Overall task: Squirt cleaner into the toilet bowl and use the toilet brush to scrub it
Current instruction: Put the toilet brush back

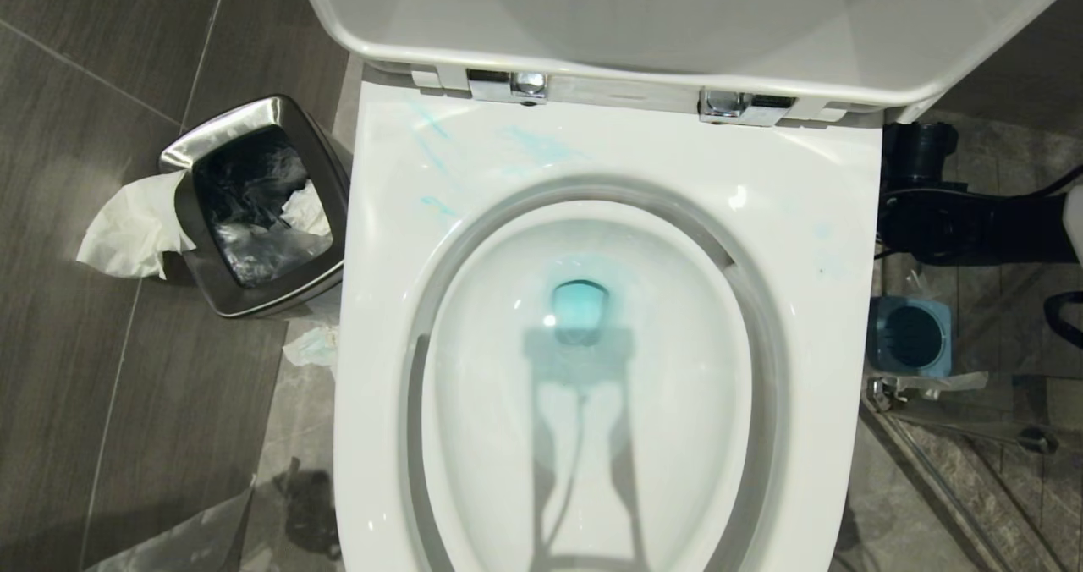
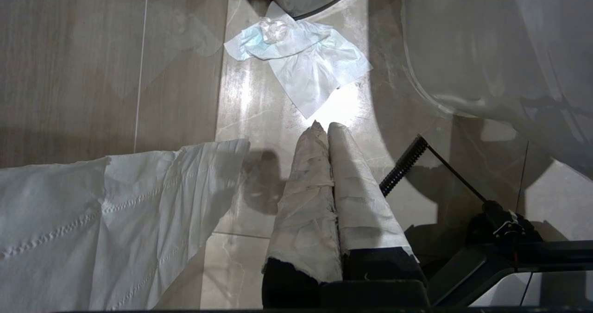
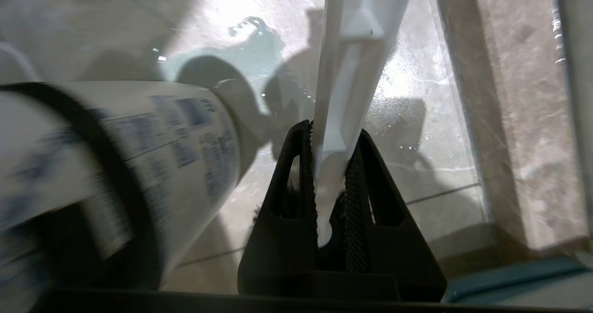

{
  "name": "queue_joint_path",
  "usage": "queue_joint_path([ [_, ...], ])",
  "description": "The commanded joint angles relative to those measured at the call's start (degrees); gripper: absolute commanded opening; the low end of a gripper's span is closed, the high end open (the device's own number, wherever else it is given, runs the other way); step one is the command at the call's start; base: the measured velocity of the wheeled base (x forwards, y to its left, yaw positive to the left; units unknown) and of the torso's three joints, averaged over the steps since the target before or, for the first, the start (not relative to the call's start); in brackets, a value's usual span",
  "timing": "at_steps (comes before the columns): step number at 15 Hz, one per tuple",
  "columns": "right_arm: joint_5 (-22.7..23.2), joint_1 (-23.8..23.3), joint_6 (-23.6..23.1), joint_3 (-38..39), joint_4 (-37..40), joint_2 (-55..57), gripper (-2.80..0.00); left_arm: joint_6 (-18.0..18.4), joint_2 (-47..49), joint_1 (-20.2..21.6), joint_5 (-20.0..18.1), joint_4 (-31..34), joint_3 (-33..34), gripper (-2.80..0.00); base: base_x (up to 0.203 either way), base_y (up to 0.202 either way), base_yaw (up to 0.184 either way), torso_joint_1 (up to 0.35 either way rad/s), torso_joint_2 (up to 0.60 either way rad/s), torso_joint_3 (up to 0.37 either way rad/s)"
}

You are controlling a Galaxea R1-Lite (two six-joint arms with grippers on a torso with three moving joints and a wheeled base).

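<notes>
On the far left, a crumpled white tissue hangs over the rim of a small steel bin standing on dark floor tiles just beside the toilet. Another tissue, stained pale blue, lies flat on the floor between the bin and the toilet's base. The left pincer, its fingers wrapped in white paper, hangs low over that strip of floor with both tips pressed together, holding nothing; a sheet of white paper spreads out next to it.

In the middle, the toilet bowl stands with its lid raised. Faint blue streaks mark the rim near the left hinge, and blue-tinted water sits at the drain.

To the right of the toilet, the square blue brush holder stands on the stone floor, with a dark arm segment above it. The right pincer is clamped on the white handle of the toilet brush, over wet floor. The cleaner is close beside that pincer, its printed label blurred.
</notes>
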Motion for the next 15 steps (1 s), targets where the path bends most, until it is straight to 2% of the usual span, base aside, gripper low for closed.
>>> queue_joint_path([
  [1,-0.04,0.07,0.09,4.04,-0.1,-4.24,-2.8,-0.02,0.08,0.0,-0.02,0.02,0.09,-2.8,0.0,0.0,0.0,0.0,0.0,0.0],
  [7,-0.04,0.08,0.08,15.34,-0.25,-13.3,-2.8,0.07,0.08,0.0,-0.08,-0.07,0.09,-2.8,0.0,0.0,0.0,0.0,0.0,0.0],
  [15,-0.04,-0.19,-0.71,21.67,-0.21,-19.8,-2.8,0.07,0.08,0.0,-0.02,-0.07,0.09,-2.8,0.0,0.0,0.0,0.0,0.0,0.0],
])
